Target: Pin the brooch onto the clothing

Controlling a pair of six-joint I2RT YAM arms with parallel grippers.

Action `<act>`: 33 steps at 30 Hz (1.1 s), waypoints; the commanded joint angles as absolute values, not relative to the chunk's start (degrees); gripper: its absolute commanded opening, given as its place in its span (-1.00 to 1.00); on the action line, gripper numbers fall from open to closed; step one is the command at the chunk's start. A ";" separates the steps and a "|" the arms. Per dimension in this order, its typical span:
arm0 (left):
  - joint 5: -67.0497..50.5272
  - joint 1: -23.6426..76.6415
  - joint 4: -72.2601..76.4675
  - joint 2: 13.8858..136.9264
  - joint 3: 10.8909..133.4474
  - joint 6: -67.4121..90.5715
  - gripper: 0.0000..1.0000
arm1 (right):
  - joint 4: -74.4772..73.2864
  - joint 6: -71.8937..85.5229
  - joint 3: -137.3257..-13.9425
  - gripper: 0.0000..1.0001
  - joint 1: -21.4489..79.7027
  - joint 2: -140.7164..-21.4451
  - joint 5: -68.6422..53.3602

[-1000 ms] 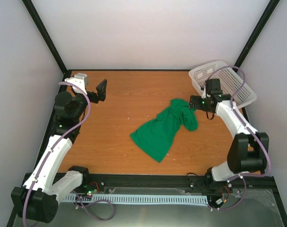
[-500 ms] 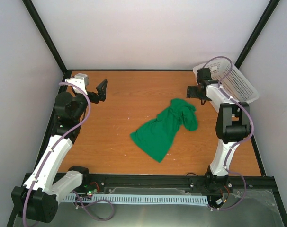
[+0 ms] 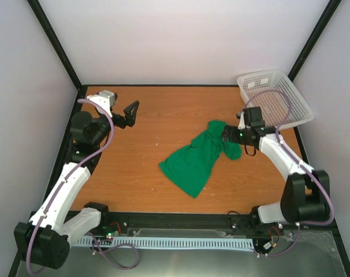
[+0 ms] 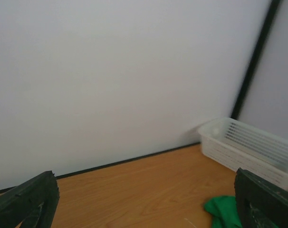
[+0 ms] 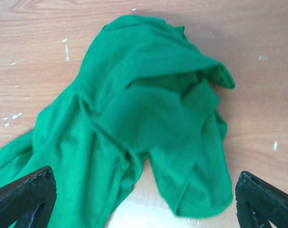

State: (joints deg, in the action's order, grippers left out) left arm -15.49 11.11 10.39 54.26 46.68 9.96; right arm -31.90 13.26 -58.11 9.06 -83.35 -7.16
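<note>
The right arm reaches from its base at the near edge, elbow bent out toward the right wall and forearm angled inward. Its wrist is turned so the right gripper [image 3: 225, 135] points down at the green T-shirt [image 3: 192, 164]. The jaws are spread wide and grip nothing. From the wrist camera, the bunched, folded end of the shirt lies directly below and between the two dark fingertips [image 5: 25, 194]. I cannot tell whether they touch the cloth. From there the rest of the garment trails away in a crumpled strip toward the near left of the table [image 3: 163, 115]. The white plastic basket [image 3: 261, 75] sits behind this gripper, in the far right corner.

The left arm stands tall along the left edge, its upper link rising steeply and the wrist folded over near the far left corner. The left gripper [image 3: 130, 111] is held above the wood and aimed across the table toward the right. It too is spread fully, with nothing in it. The shirt lies well ahead of it, only a green corner showing by its right fingertip in the wrist view. The basket stands farther off, against the wall.

I cannot make out the brooch in any view.
</note>
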 commanded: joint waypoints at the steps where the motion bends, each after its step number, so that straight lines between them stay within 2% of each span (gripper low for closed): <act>1: -31.84 12.10 13.88 57.44 47.21 10.30 0.99 | -29.87 16.51 -51.21 1.00 8.48 -74.89 -12.04; 5: -43.99 18.86 8.57 64.75 52.21 9.44 0.96 | -32.18 17.16 -47.80 1.00 8.28 -68.83 -9.82; 11: -44.11 37.57 0.03 72.87 50.96 13.63 0.97 | -33.03 19.11 -44.62 1.00 8.00 -61.29 -10.29; 13: -38.27 44.23 -1.31 74.74 49.54 16.98 0.90 | -33.69 19.60 -44.30 1.00 7.95 -60.10 -10.51; 15: -30.96 50.85 -2.01 76.39 48.50 18.88 0.71 | -33.60 20.21 -43.39 1.00 7.98 -58.81 -11.50; 18: -20.39 57.15 -4.91 79.88 49.35 20.05 0.57 | -33.41 21.07 -41.77 1.00 7.97 -56.13 -12.82; 22: -2.42 62.97 -16.04 88.44 54.38 17.97 0.34 | -32.93 21.41 -40.69 1.00 7.92 -52.85 -13.63; 26: 3.77 66.79 -21.91 96.39 59.49 16.63 0.28 | -33.72 21.07 -41.41 1.00 7.89 -52.57 -13.34; 30: 5.99 68.33 -20.42 99.51 59.54 15.83 0.29 | -32.85 21.12 -40.11 1.00 7.87 -53.25 -12.64; 33: 5.43 68.46 -20.17 101.54 58.99 16.07 0.13 | -32.94 21.30 -40.02 1.00 7.90 -54.06 -12.70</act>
